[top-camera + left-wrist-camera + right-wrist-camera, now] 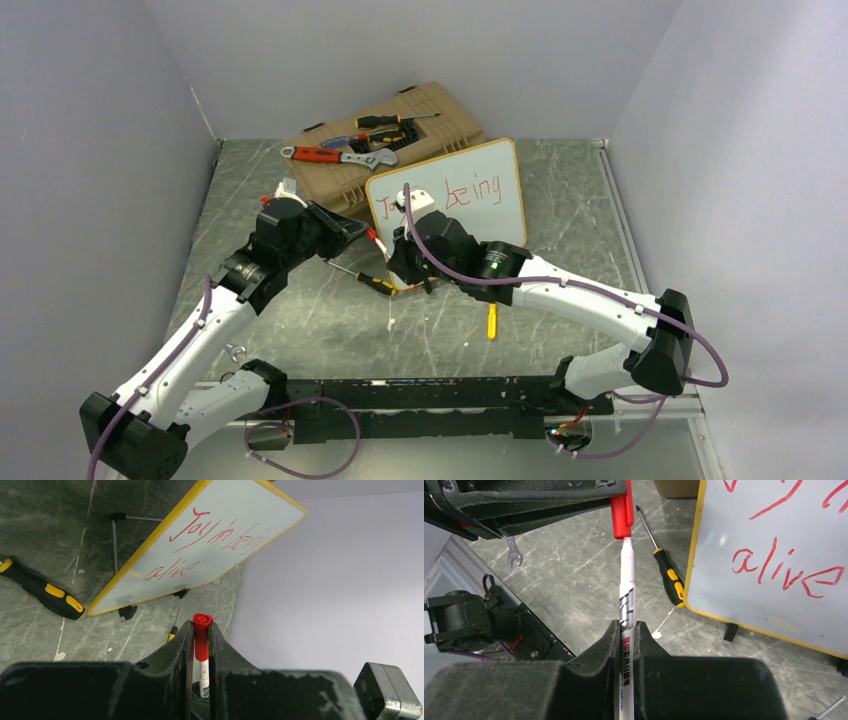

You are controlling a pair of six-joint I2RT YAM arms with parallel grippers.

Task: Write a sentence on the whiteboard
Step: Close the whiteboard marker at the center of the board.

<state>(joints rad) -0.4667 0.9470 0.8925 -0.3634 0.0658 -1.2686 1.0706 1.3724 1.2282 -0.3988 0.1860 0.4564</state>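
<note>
The whiteboard [478, 212] stands propped on black clip feet in front of the toolbox. The sentence [215, 536] in red reads "Joy in being" over "alive" [785, 570]. In the top view my right arm hides part of it. A white marker [626, 587] runs between the two grippers, left of the board. My right gripper [626, 626] is shut on its printed barrel. My left gripper [202, 626] is shut on the red cap [202, 637], which sits over the marker's tip end [622, 515]. The two grippers [365, 236] [398, 266] face each other closely.
A tan toolbox [430, 110] behind the board carries a red-handled wrench [335, 156] and screwdrivers. A black-and-yellow screwdriver [669, 575] lies on the table by the board's lower left corner. A yellow tool [491, 320] lies nearer the bases, and a small spanner [514, 555] by the left arm.
</note>
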